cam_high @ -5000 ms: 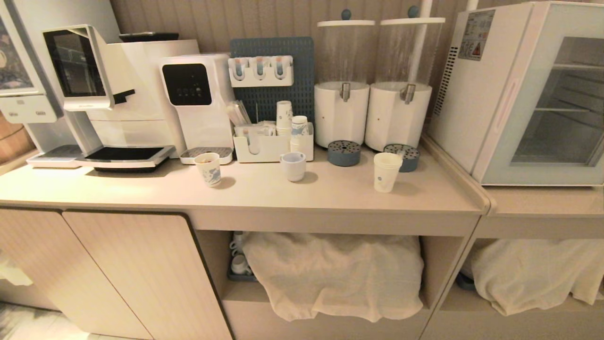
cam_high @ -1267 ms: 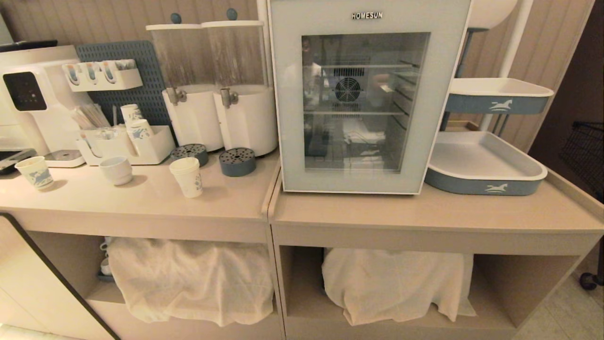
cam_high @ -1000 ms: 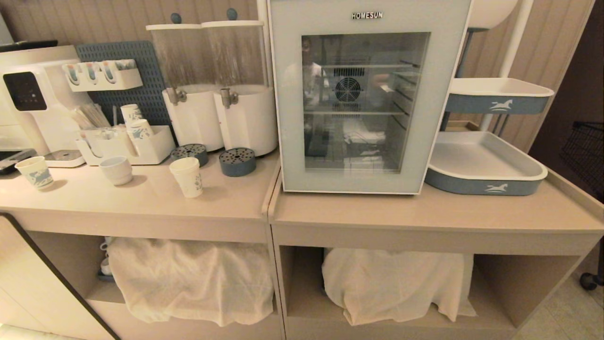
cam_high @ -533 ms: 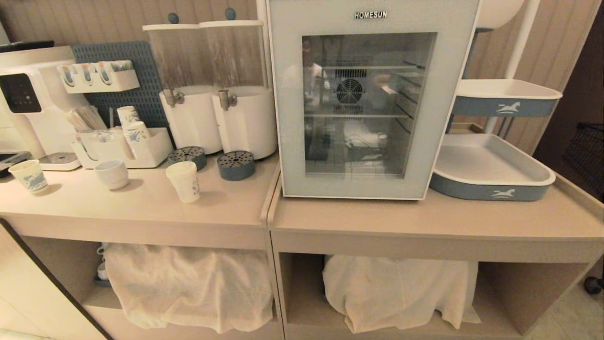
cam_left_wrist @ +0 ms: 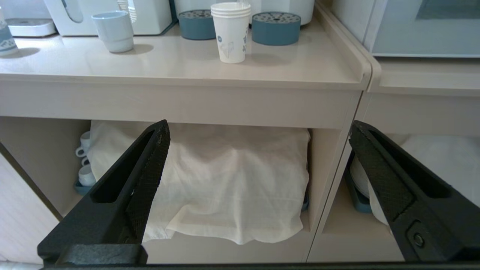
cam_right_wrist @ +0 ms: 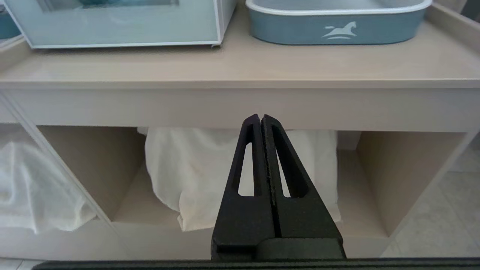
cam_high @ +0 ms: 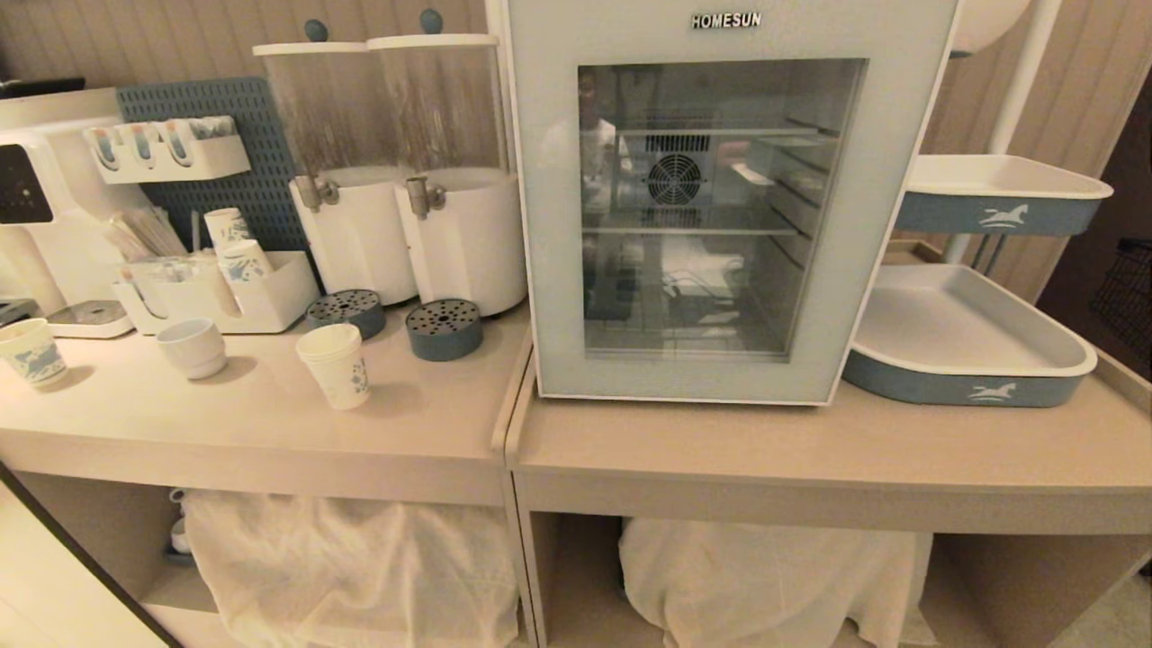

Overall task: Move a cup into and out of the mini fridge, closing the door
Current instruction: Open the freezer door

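Item: the cup (cam_high: 335, 364), upright on the tabletop (cam_high: 270, 423) left of the mini fridge (cam_high: 720, 198), near two blue drip trays (cam_high: 444, 328); it stands above and ahead of my left gripper (cam_left_wrist: 258, 187), which hangs wide open and empty below the tabletop edge, so I judge the left arm nearer. My right gripper (cam_right_wrist: 261, 123) is pressed shut on nothing, low before the fridge's tabletop beside the grey-blue tray (cam_right_wrist: 337, 26). Containers: the door (cam_high: 558, 225) closed, wire shelves apparently empty; tray empty; cup contents unseen.
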{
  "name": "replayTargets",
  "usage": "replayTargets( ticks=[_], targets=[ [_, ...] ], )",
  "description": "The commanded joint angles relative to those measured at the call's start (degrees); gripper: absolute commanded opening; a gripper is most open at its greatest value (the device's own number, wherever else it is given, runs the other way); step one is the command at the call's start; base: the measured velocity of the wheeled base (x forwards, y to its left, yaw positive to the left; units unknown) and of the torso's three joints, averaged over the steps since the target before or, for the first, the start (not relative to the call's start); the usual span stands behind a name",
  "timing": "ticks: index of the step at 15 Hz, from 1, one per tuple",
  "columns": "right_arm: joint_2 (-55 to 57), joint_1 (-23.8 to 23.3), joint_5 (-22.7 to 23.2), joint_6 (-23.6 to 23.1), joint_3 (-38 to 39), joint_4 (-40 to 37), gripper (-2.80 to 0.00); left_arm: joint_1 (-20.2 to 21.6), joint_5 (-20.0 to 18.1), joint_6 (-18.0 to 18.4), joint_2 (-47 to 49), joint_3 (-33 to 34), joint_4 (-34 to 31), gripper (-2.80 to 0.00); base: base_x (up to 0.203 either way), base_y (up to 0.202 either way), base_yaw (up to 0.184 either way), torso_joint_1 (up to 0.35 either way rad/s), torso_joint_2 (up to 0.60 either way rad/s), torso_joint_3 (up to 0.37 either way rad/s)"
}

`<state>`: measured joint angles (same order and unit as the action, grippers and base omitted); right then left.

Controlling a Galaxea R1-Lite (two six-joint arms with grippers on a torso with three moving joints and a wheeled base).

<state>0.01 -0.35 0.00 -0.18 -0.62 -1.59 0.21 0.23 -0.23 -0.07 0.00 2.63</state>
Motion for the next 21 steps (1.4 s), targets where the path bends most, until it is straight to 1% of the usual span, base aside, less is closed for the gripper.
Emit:
replayTargets(
  ticks=[1,21],
  targets=[
    [0.0,0.0,0.0,0.0,0.0,0.0,-2.8,0.0,0.0,0.0,0.1,1.1,0.0,0.0,0.0,0.0,0.0,0.0,0.0,0.0],
    [0.0,0.0,0.0,-0.1,0.0,0.0,-2.8,0.1,0.0,0.3,0.0,1.1,0.1,0.0,0.0,0.0,0.0,0.0,0.0,0.0]
  ],
)
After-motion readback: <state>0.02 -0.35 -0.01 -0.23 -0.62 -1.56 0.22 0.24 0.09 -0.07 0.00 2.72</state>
